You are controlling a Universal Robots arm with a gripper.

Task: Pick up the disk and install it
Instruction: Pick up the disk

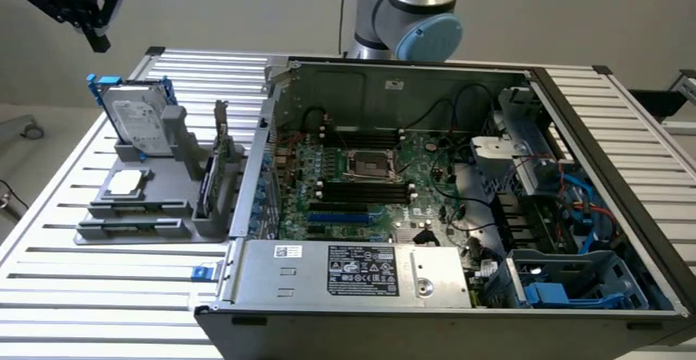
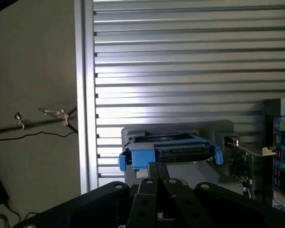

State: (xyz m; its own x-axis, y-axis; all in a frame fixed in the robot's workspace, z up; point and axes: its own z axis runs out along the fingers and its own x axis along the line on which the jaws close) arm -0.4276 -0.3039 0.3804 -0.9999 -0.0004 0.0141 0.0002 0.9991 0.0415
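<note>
1. Exterior view: gripper (image 1: 98, 42) hangs high over the table (image 1: 65, 278) corner on the exterior view's left. It is clenched, with nothing in it, and well apart from the disk (image 1: 137, 116).
2. Exterior view: the disk stands on edge in the grey holder (image 1: 152, 234), labelled face toward this camera and blue carrier frame (image 1: 101, 79) around it. It has not been picked.
3. Exterior view: the circuit card (image 1: 221, 152) stands upright in the same holder, between the disk and the open case (image 1: 392, 83). The small square chip (image 1: 125, 182) lies flat in front of the disk. Neither is the target.
4. Wrist view: the fingers (image 2: 151, 173) are pressed together, with no gap and no part between them. The gripper (image 2: 157, 167) is roughly in line with the disk (image 2: 171, 151), which shows its top edge with blue tabs at both ends.
5. Wrist view: the card (image 2: 242, 159) sits near one end of the disk, and the holder (image 2: 218, 128) wall is behind it.
6. My read is that the step in hand is the approach for the pick.
   - Spread the jaws before descending, since shut fingers would only hit the top edge.
   - Close across the thin dimension, centred between the blue tabs, so the disk hangs level.
   - Come straight down and lift straight up along the slot. A tilted pull could jam the frame in the holder.
   - Keep the finger on the card side clear of the card.
</note>
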